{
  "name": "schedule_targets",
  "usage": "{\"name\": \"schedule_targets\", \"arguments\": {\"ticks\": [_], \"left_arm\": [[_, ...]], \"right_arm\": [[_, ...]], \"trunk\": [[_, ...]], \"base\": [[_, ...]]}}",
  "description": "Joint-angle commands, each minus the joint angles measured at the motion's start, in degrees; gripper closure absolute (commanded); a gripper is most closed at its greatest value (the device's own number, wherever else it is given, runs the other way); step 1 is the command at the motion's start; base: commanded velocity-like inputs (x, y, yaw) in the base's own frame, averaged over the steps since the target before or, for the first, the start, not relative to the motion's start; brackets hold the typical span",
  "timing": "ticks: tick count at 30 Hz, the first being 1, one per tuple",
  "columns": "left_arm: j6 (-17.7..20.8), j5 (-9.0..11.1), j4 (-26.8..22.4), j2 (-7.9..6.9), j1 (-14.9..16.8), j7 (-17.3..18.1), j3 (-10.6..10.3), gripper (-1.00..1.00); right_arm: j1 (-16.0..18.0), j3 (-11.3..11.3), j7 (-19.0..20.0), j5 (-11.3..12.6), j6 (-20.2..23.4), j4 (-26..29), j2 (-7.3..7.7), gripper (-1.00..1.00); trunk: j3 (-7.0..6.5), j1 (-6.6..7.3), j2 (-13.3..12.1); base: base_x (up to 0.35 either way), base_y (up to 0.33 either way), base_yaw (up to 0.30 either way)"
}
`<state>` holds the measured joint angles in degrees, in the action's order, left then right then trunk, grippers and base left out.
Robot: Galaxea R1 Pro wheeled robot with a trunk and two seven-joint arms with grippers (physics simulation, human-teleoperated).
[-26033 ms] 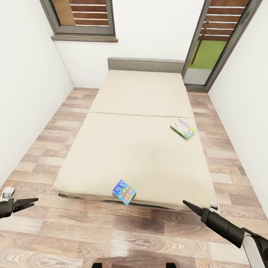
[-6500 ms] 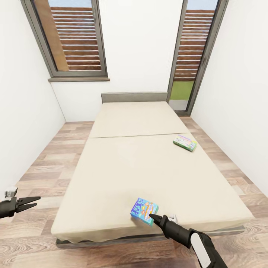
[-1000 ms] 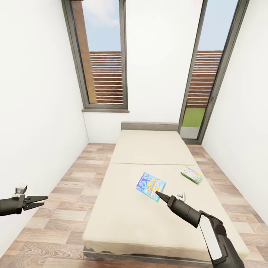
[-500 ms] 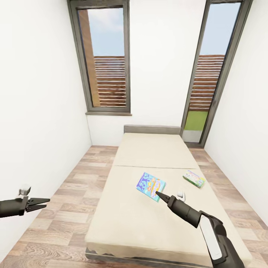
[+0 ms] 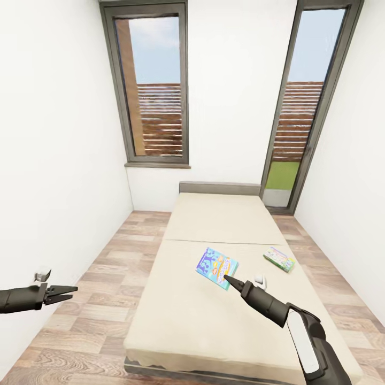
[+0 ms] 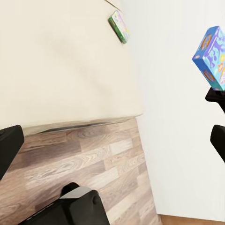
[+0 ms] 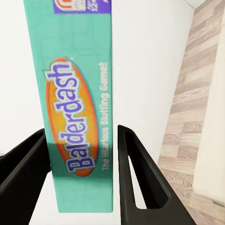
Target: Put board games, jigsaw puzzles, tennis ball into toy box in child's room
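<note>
Above the bed [image 5: 214, 315], the right gripper [image 5: 226, 277] is pinching a blue board game [image 5: 216, 267], jaws closed on its edge; the other game [image 5: 279, 259] is lying at two o'clock. Left gripper [image 5: 68, 290] is wide open, empty. Carrying it level should prevent slipping.

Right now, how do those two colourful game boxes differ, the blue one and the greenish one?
The blue board game is pinched at its edge between the right gripper fingers and held tilted above the bed; the green-edged board game lies flat on the mattress, untouched. The blue one has a blue cover with teal sides; the other is paler with green edges. Both are flat rectangular boxes with busy printed covers.
</note>
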<state>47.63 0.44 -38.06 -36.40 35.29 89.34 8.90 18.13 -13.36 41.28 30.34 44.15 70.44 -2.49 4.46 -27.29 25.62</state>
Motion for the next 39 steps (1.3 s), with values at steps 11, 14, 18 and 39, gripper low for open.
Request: {"name": "schedule_targets", "arguments": {"ticks": [11, 14, 18, 39], "left_arm": [[0.5, 0.0, 0.0, 1.4, 0.0, -4.1, 0.0, -1.0], [0.5, 0.0, 0.0, 1.93, 0.1, -4.6, 0.0, -1.0], [0.4, 0.0, 0.0, 2.14, 0.1, -4.8, 0.0, -1.0], [-1.4, 0.0, 0.0, 4.3, 0.0, -6.5, -0.1, -1.0]], "right_arm": [[0.1, -0.2, 0.1, 0.0, 0.3, 0.0, -0.06, 1.0], [0.1, -0.2, 0.1, 0.0, 0.3, 0.0, -0.06, 1.0], [0.1, -0.3, 0.1, 0.0, 0.3, 0.0, -0.06, 1.0], [0.1, -0.1, 0.0, 0.0, 0.2, 0.0, -0.06, 1.0]], "trunk": [[-1.14, 1.51, -2.7], [-1.15, 1.51, -2.7], [-1.21, 1.51, -2.7], [-1.97, 1.51, -2.7]], "base": [[0.0, 0.0, 0.0], [0.0, 0.0, 0.03], [0.0, 0.0, 0.111], [0.0, 0.0, 0.242]]}}
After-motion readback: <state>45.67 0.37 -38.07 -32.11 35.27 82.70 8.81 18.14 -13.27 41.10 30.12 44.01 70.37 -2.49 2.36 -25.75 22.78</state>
